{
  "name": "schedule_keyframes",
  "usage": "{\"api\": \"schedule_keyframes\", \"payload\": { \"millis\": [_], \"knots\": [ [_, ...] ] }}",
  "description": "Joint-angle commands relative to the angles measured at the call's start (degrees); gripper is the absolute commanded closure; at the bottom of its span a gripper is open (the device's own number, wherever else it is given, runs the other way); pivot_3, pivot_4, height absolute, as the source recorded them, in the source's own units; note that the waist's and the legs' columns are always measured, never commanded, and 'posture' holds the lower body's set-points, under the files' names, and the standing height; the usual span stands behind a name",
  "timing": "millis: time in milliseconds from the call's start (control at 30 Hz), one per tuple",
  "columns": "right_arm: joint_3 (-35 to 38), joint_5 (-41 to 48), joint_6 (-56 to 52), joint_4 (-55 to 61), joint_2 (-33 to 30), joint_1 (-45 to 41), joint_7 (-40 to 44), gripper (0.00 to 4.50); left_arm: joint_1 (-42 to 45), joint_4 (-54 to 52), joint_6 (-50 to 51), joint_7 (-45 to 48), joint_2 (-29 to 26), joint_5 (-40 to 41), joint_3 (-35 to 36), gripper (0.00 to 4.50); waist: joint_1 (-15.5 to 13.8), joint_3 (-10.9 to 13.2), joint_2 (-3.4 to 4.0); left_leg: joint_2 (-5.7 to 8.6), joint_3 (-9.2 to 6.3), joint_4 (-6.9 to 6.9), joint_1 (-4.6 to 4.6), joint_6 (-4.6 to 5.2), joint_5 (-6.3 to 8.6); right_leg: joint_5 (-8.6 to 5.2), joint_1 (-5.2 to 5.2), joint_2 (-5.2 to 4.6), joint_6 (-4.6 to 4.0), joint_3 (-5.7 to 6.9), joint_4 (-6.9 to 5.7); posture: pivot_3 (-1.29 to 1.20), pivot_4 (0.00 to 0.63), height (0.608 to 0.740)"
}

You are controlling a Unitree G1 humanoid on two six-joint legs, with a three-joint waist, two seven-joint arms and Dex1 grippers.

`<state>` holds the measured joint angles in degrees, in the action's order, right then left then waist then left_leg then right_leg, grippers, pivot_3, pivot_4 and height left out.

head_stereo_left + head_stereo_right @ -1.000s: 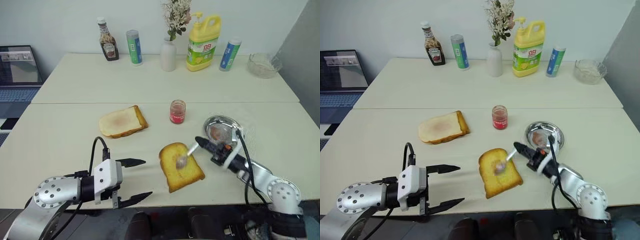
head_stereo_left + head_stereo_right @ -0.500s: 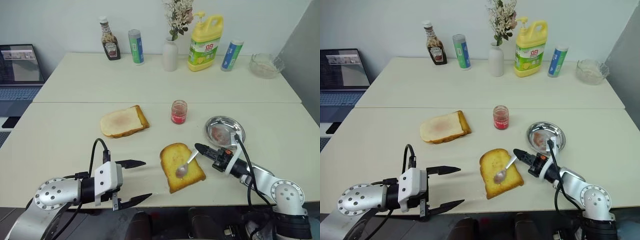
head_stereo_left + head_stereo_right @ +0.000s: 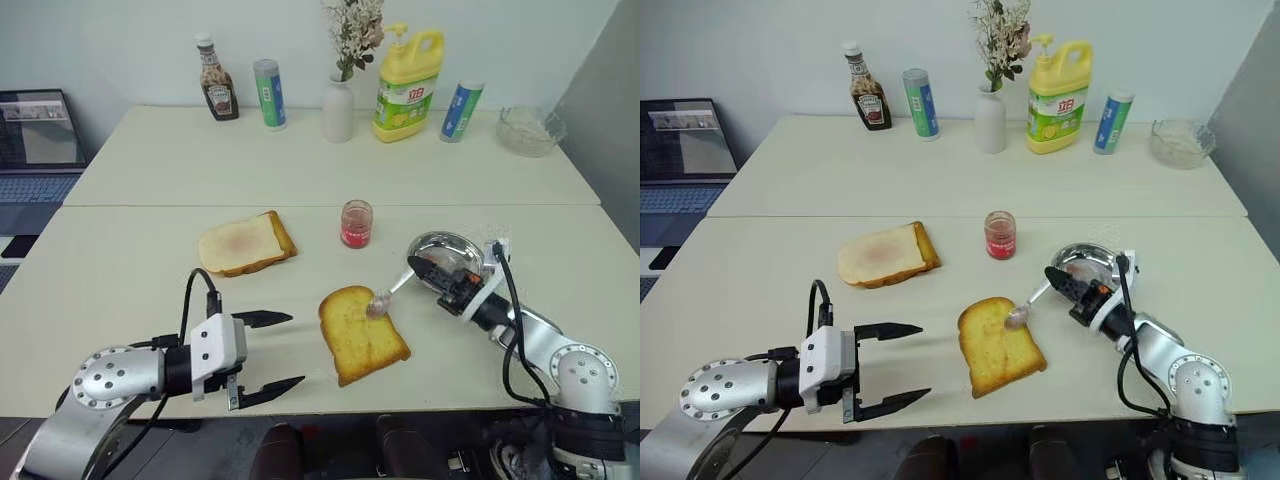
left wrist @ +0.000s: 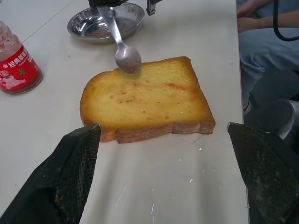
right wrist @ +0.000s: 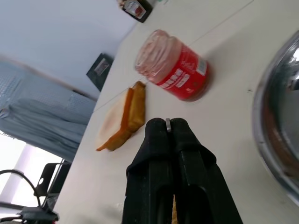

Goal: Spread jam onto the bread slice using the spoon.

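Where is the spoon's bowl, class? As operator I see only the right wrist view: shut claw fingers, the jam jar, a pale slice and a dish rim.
Observer: The spoon, held in the right claw, has its bowl at the bread slice, on the edge nearest the dish.
Operator: Where is the other claw?
Observer: The left claw hangs open to the slice's left, apart from it.
Operator: Is jam spread yet?
Observer: The left wrist view shows only faint reddish specks, no clear layer.
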<state>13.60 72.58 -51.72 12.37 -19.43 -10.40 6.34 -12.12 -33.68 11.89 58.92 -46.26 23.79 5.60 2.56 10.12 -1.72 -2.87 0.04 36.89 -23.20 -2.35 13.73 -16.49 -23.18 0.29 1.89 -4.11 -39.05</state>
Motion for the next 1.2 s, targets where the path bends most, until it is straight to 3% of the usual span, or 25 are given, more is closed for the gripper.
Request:
{"api": "schedule_keyframes", "payload": {
  "millis": [33,333,600,767,967,1200],
  "knots": [
    [-0.4,-0.17,-0.71,1.34,-0.55,0.12,2.17,4.47,0.68,-0.52,-0.6,-0.58,0.23,-0.13,-0.14,0.0,-0.01,0.0,0.01,0.0,0.0,0.0,-0.03,0.0,0.0,0.01,-0.02,-0.01,-0.02,0.0,0.0,0.0,0.15,0.74],
    [-1.37,-2.1,2.12,13.42,-4.12,1.34,9.61,4.47,2.14,1.35,-1.62,-1.31,0.83,-0.82,-0.82,0.0,0.04,0.01,0.01,-0.01,-0.01,0.02,-0.01,0.0,0.0,-0.05,-0.02,0.0,0.08,0.01,-0.01,0.0,0.15,0.74],
    [-4.85,-11.24,7.98,16.55,-5.29,1.24,15.12,4.47,7.48,1.61,0.82,-2.39,2.49,0.2,-2.92,0.0,-0.03,0.0,0.0,0.0,-0.02,0.04,0.0,0.0,0.0,-0.11,0.0,0.0,0.21,0.01,-0.01,0.0,0.15,0.74],
    [2.12,-7.93,10.44,14.01,-2.18,0.67,8.92,4.47,15.66,0.09,6.34,-5.03,4.34,2.86,-4.95,0.0,-0.54,0.0,-0.01,0.02,-0.05,0.07,-0.02,0.0,-0.01,-0.01,0.01,0.0,0.08,0.03,-0.03,0.0,0.15,0.74],
    [12.39,-8.66,14.95,10.17,-2.63,1.11,3.07,4.47,27.21,1.64,12.49,-6.29,6.25,2.69,-10.33,0.0,-0.76,0.0,-0.01,0.08,-0.03,0.1,-0.07,0.0,-0.01,0.08,0.01,-0.02,0.1,0.0,0.01,0.0,0.15,0.74],
    [14.96,-15.67,18.79,-1.44,-3.64,1.43,4.17,4.47,34.48,5.89,12.12,-5.13,9.25,0.43,-15.49,0.0,-0.55,0.0,0.0,0.08,-0.02,0.08,-0.05,0.0,-0.01,0.1,0.01,0.01,0.08,-0.02,-0.01,0.0,0.15,0.74]
  ]
}}
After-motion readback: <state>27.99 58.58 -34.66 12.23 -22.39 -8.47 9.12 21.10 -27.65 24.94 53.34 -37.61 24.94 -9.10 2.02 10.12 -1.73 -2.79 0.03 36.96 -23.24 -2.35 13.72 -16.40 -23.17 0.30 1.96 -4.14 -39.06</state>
